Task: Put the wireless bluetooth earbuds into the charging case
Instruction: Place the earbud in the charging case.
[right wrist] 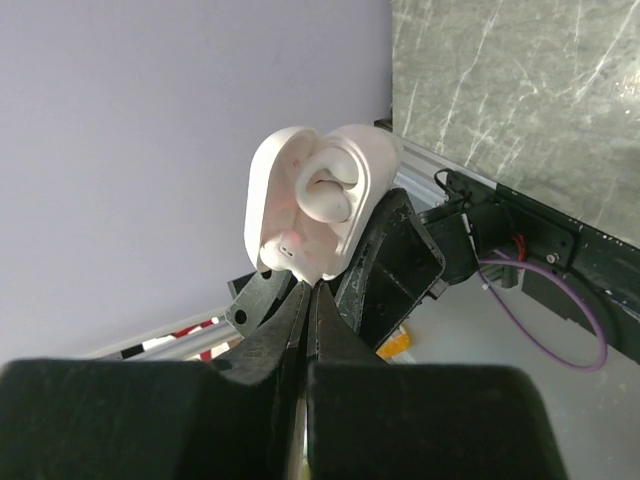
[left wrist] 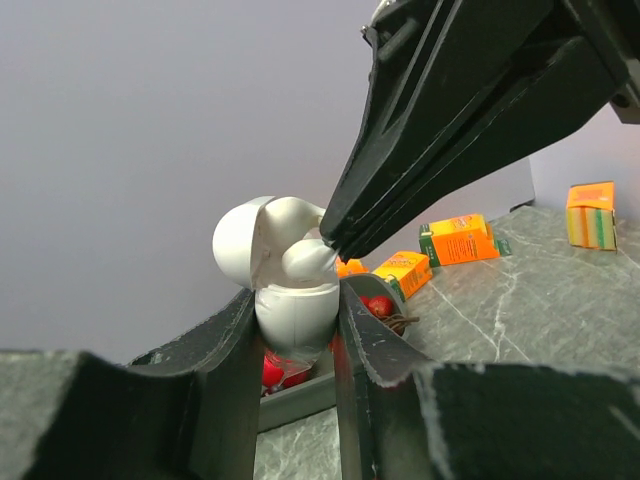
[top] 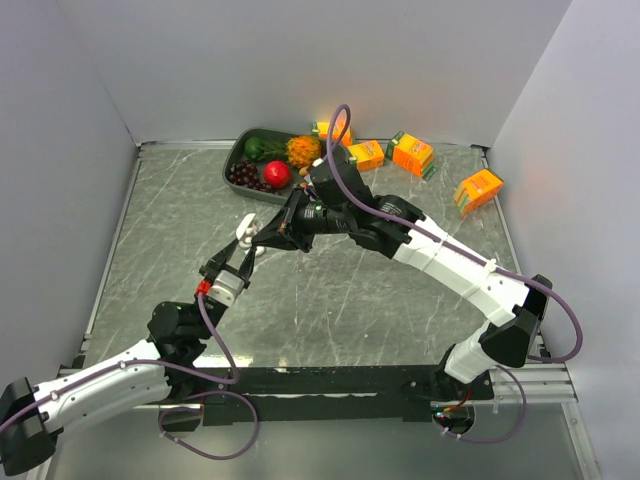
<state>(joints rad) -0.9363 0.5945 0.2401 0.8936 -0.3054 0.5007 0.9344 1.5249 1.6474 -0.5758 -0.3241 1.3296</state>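
Grey marbled tabletop [top: 350,310]; open charging case [left wrist: 295,305] pinched mid-air between left jaws, centre-left. Right jaws pressed together, tips touching earbud [left wrist: 305,262] at case mouth. Earbud judged light, hard, slippery; rounded body best gripped.

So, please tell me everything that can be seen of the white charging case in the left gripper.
The charging case is rounded, of smooth white plastic. Its hinged lid stands open, tipped back. The left gripper clamps its lower body, upright, above the table. One white earbud sits in its mouth, and the shut tips of the right gripper touch that earbud.
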